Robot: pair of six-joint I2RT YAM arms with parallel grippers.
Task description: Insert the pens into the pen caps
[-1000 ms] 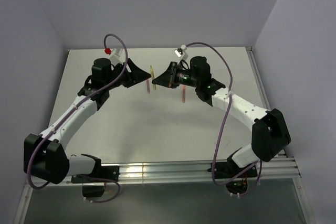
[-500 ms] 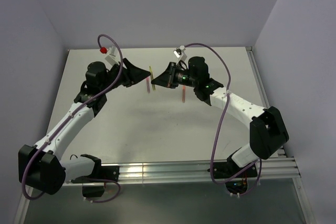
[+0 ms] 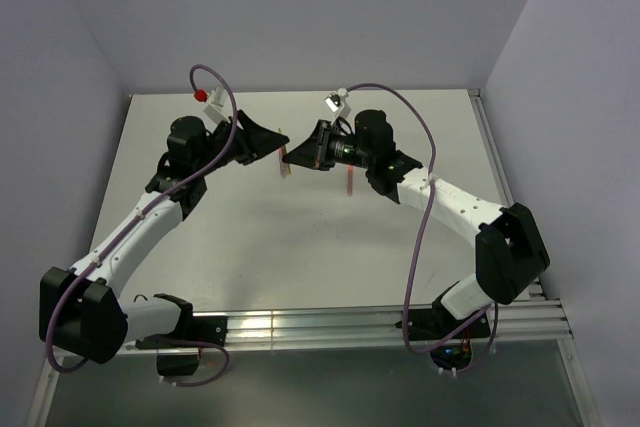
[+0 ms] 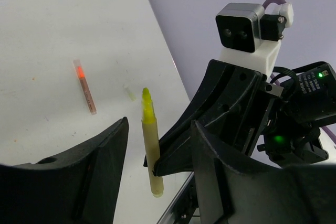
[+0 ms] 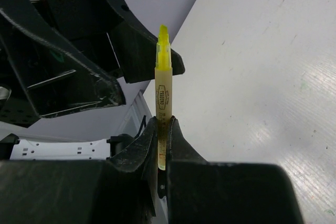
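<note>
Both arms arch inward, elbows out; left gripper [image 3: 268,143] jaws stand apart; right gripper [image 3: 293,156] jaws pinched tight; grippers face each other, tips just beside.

Left hand [image 3: 262,140] and right hand [image 3: 300,154] faced each other above the tabletop [image 3: 300,247], an upright pen [image 3: 284,150] between them, a red pen [image 3: 349,184] nearby.

White table [image 4: 42,24]: 2 pinkish pens [image 4: 85,86] lying flat, tiny pale cap [image 4: 128,92] nr one.

Top camera: high behind bases, looks down over tabletop [image 3: 300,247]. Wrist cameras: close behind left tool [image 4: 157,129], right tool [image 5: 163,124], facing each other; share yellow pen [image 5: 163,87].
</note>
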